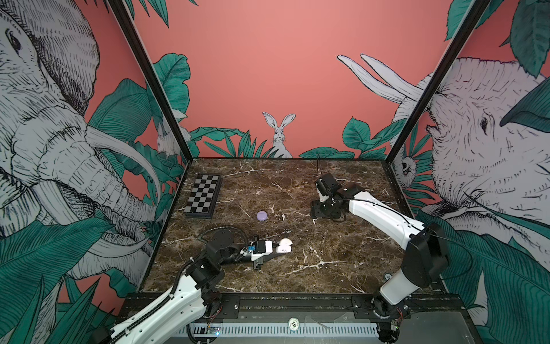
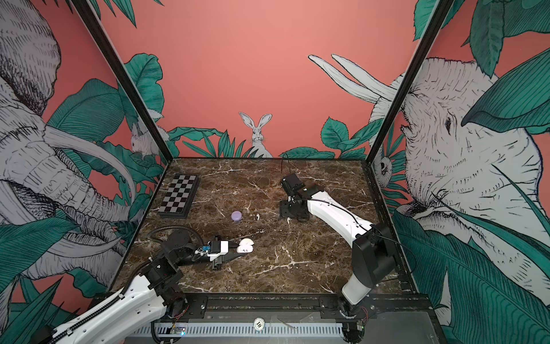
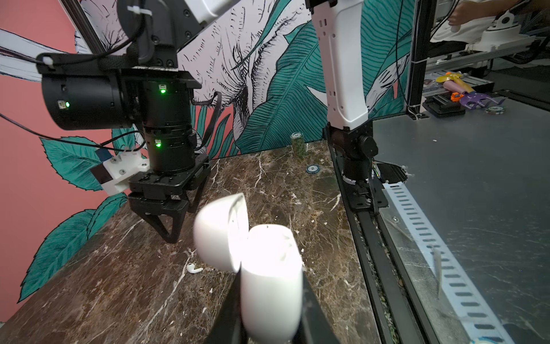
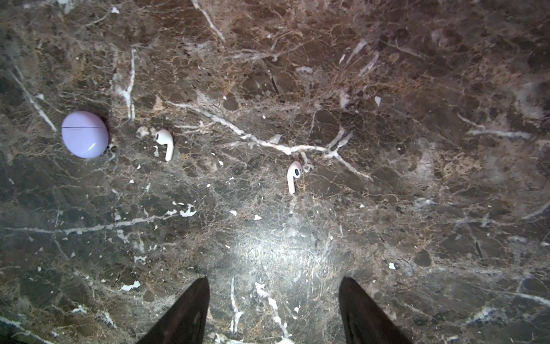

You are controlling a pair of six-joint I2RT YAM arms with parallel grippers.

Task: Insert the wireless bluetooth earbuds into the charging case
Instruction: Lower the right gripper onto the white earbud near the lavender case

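Right wrist view: the right tool [image 4: 273,278] hangs above the dark marble bench [image 4: 416,89] with its two black fingers [image 4: 190,306] spread well apart and nothing between them. Ahead of that gap one white earbud [image 4: 294,175] lies flat on the stone, its stem turned back toward the tool. A second white earbud [image 4: 165,143] lies the same way farther off, just beside a round lilac case [image 4: 84,134] whose lid is shut. In both top views the lilac case sits near the middle of the bench, a little toward the left edge, with the second earbud next to it on the side of the right edge. The left tool [image 1: 278,249] is clamped on a white charging case [image 1: 285,245], holding it high over the bench between the middle and the front-left corner. In the left wrist view this case fills the foreground with its lid [image 3: 221,232] hinged open. Glare washes out the inside, so I cannot tell whether anything sits in it. A chequered board [image 1: 204,195] lies along the left edge toward the far-left corner, well apart from the cases.
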